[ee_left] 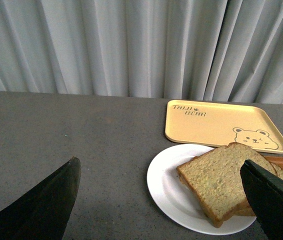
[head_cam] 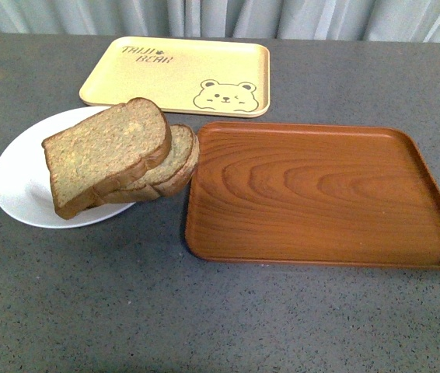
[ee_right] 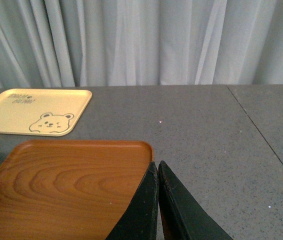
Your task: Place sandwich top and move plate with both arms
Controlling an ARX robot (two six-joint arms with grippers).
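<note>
Above the grey table (head_cam: 88,311), our left gripper (ee_left: 159,164) hangs with fingers spread wide, holding nothing. Our right gripper (ee_right: 157,169) has its fingers pressed together near a corner of the brown tray (ee_right: 66,185). The sandwich top (head_cam: 107,151) lies on the white plate (head_cam: 18,183), leaning on a smaller slice (head_cam: 179,159) just beside that tray.

The sandwich top (head_cam: 105,151) hides most of the lower slice (head_cam: 181,158).
</note>
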